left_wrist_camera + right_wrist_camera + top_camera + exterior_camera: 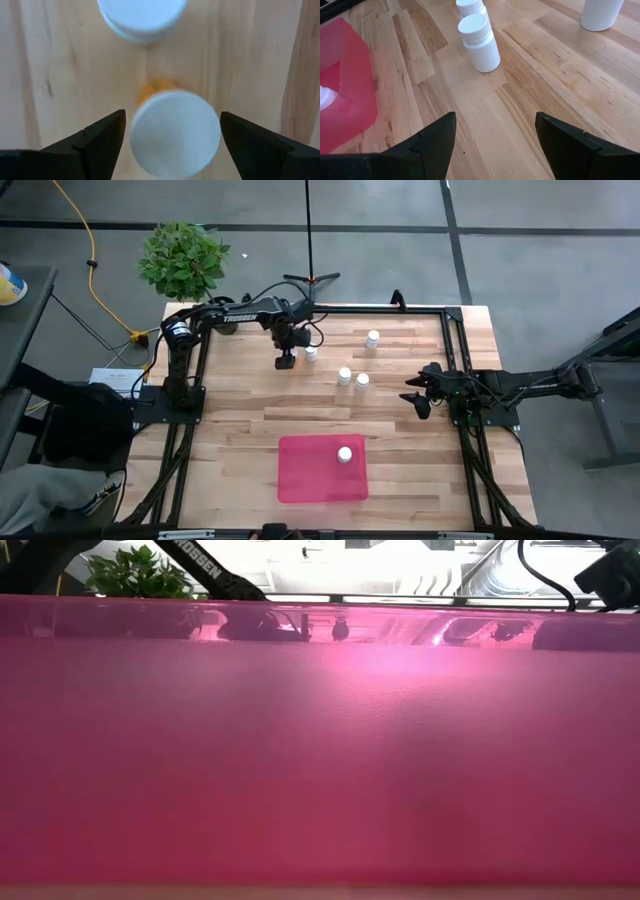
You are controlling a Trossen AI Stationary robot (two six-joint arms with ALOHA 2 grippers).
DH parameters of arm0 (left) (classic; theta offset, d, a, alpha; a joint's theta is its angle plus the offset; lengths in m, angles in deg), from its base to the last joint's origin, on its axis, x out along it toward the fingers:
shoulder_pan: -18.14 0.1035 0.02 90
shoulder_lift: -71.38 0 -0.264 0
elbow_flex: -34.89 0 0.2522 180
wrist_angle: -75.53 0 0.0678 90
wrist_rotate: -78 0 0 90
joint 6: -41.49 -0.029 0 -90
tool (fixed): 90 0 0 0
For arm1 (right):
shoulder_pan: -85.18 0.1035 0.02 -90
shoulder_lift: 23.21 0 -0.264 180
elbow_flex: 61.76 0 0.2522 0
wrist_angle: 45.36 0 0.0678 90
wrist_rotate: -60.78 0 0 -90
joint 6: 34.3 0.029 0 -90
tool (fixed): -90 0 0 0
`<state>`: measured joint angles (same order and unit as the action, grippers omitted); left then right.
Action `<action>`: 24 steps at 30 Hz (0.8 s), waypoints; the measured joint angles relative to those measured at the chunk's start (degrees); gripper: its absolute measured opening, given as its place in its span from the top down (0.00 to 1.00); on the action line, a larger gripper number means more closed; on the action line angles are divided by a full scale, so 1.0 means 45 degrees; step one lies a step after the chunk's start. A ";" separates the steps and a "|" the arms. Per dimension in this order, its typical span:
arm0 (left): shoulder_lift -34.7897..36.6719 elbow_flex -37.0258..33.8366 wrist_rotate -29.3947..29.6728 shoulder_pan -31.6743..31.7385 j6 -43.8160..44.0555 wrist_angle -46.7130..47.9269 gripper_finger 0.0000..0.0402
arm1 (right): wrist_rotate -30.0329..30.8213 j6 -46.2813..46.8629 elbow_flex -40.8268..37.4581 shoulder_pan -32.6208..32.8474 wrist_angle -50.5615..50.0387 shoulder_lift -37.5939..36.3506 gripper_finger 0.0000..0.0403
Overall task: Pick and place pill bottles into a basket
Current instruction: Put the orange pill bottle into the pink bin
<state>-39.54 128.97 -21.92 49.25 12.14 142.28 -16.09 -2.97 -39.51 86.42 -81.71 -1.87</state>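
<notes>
While hovering spread: left gripper (170,137) astride orange-bodied pill bottle (175,132).
Body mostly hidden beneath white cap; red basket (320,760) blocking low view.

Robotics lab, framed wooden workbench (240,410), bare concrete floor (540,250), trailing yellow cable (92,265), potted plant (183,258)

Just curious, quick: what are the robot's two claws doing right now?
Left gripper: open, fingers on either side of the orange bottle, not gripping it.
Right gripper: open, holding nothing.

The low view was almost wholly blocked by the basket (320,740); the orange bottle (175,132) was blurred.
</notes>
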 joint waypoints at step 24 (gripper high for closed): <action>0.0002 0.0000 0.0058 0.0000 0.0154 -0.0423 0.11 | 0.0003 -0.0004 0.0000 0.0000 -0.0086 0.0000 0.35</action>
<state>-39.53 128.97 -21.65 49.25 12.83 140.38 -16.08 -2.99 -39.51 86.42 -82.10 -1.87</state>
